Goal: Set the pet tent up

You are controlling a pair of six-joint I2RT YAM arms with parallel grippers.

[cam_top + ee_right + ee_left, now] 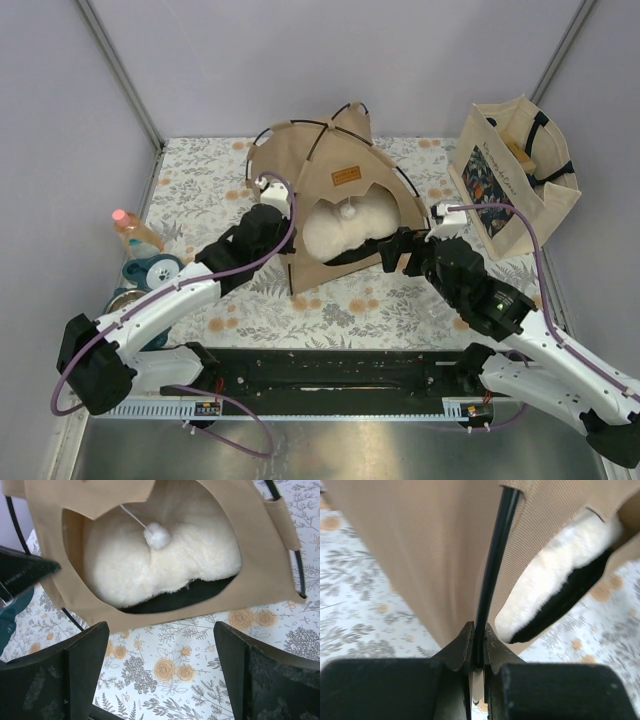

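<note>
Now L fingers (pixel 464 649) clamp tent pole (pixel 493 565).

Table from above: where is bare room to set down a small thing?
Free: the strip between the pet tent and the black rail; also the back left corner, between tent and wall. Crowded: the left edge around the bottle, and the right side, between tote bag and right arm.

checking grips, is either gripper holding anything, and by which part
The left gripper pinches the pet tent by its thin black pole. The right gripper is open, holding nothing.
</note>
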